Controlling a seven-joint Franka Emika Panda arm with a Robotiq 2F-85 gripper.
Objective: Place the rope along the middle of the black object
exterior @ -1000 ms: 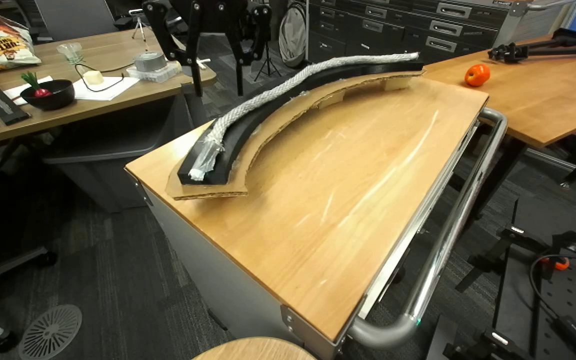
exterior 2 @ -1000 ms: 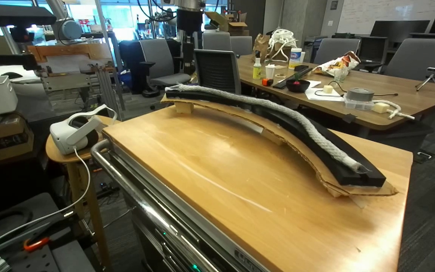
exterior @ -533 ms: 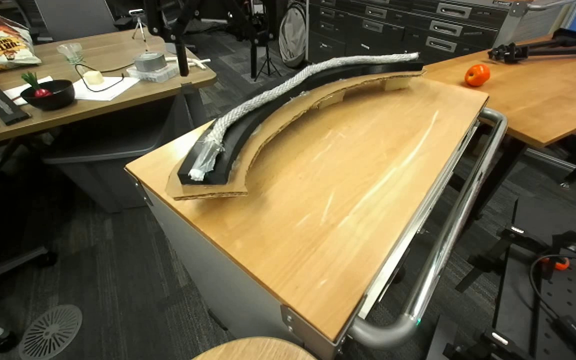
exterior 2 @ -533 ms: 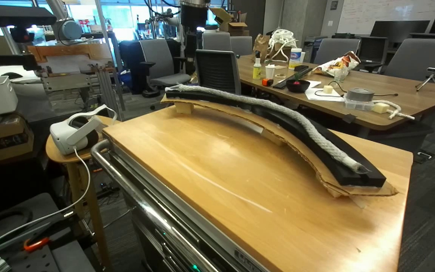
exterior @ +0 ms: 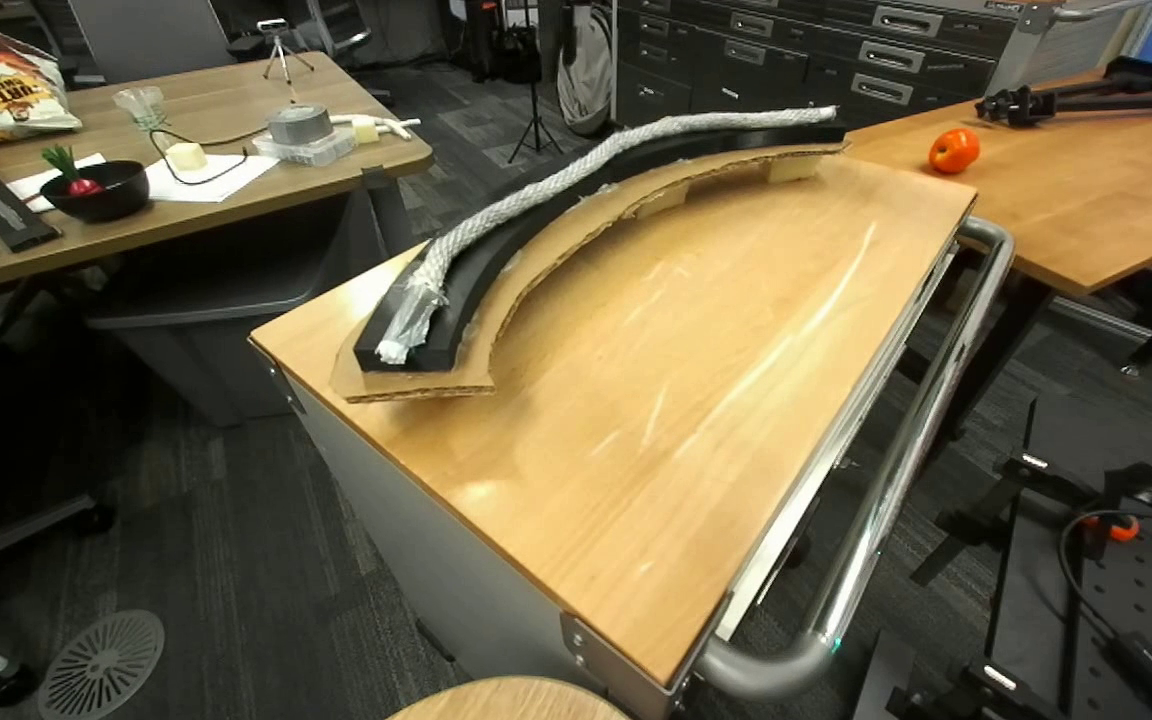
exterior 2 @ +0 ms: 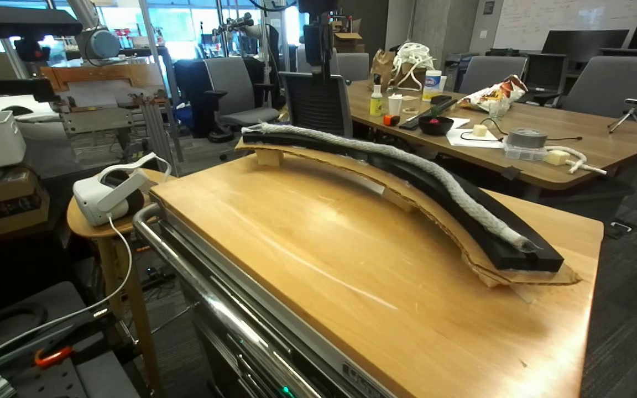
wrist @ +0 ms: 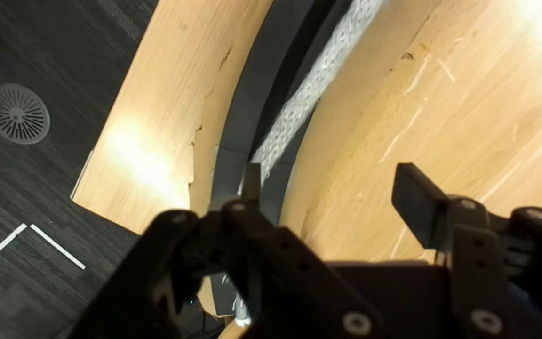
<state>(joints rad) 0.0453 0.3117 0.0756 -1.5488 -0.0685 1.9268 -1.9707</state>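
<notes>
The hand point(wrist: 326, 188) holds its two fingers point(wrist: 414, 205) spread well apart with a broad gap between them, while in an exterior view its body point(exterior 2: 317, 44) hangs straight down at the top edge.

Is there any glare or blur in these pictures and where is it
Wrist view: two washed-out glare patches on the tabletop, and the dark hand looks soft; both exterior views: glare near tabletop edges; an exterior view: windows blown out.
</notes>
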